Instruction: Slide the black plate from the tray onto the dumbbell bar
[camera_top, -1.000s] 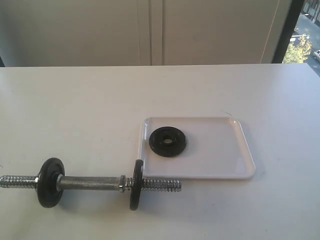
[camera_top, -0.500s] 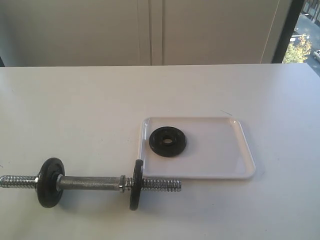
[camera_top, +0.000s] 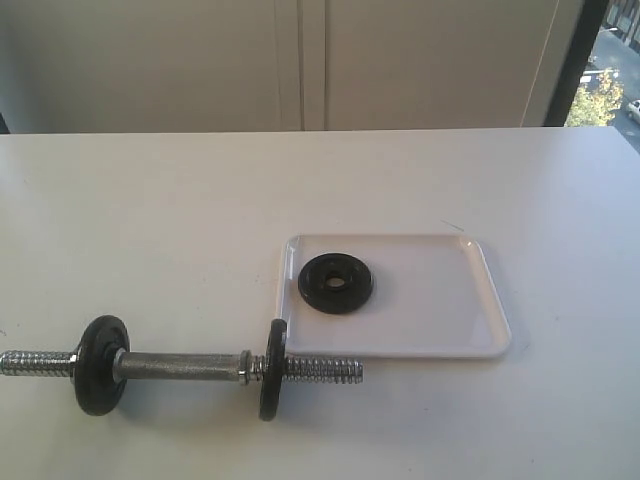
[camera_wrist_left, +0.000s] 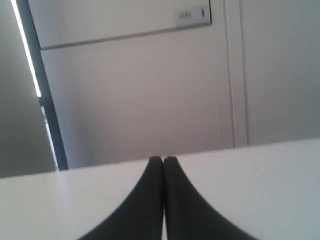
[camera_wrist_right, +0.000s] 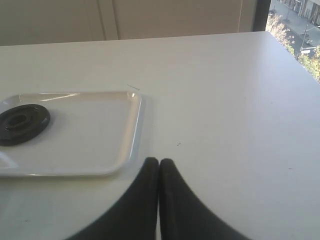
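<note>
The black plate (camera_top: 336, 283) lies flat in the left half of the white tray (camera_top: 450, 300); the right wrist view shows that plate (camera_wrist_right: 22, 123) and tray (camera_wrist_right: 100, 135) too. The chrome dumbbell bar (camera_top: 180, 366) lies on the table in front of the tray, carrying two other black discs (camera_top: 101, 378) (camera_top: 272, 370), its threaded right end (camera_top: 325, 370) bare. Neither arm shows in the exterior view. My right gripper (camera_wrist_right: 159, 162) is shut and empty, above the table and well short of the tray. My left gripper (camera_wrist_left: 163, 161) is shut and empty over bare table, none of the task's things in its view.
The white table (camera_top: 150, 220) runs back to a pale wall with panel seams (camera_top: 300, 60). A window (camera_top: 600, 70) sits at the far right.
</note>
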